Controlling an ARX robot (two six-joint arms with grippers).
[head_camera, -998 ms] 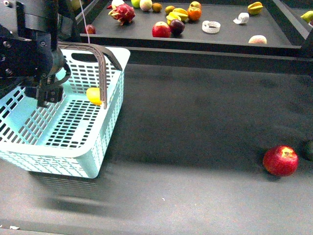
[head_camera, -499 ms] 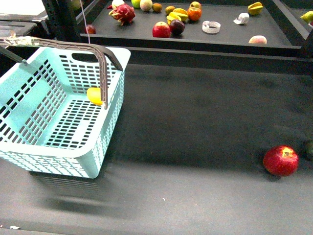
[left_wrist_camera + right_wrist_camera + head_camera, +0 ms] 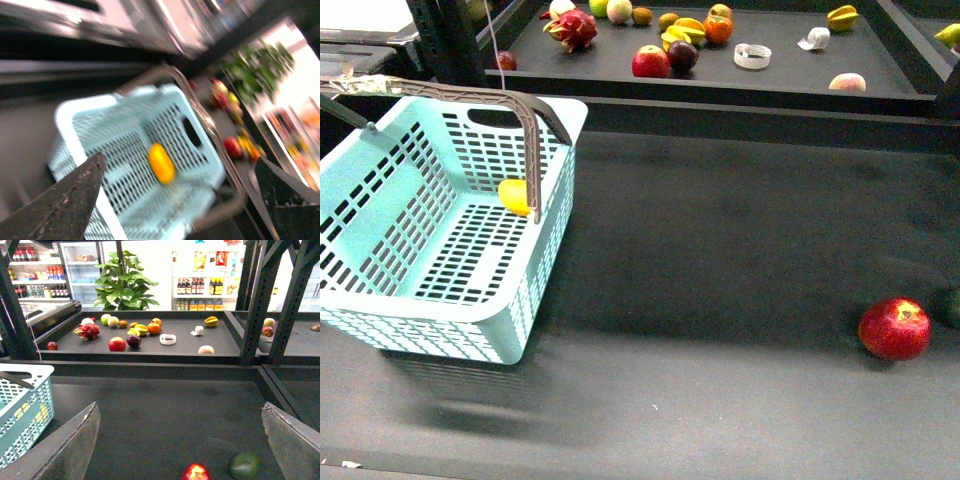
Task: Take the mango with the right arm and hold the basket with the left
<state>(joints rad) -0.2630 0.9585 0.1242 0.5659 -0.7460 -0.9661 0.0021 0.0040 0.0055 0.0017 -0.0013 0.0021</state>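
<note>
Left arm has gone from view; mango point(image 3: 514, 196) lies in basket point(image 3: 470, 320).

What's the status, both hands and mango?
Both hands open, empty, neither showing in front view. Mango already inside basket. Left hand above basket, not gripping it.

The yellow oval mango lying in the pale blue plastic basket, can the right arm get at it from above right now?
Probably yes. The yellow oval mango lies uncovered in the open-topped pale blue plastic basket. The brown handle stands right beside it, so the open right tool would need to come down clear of that.
</note>
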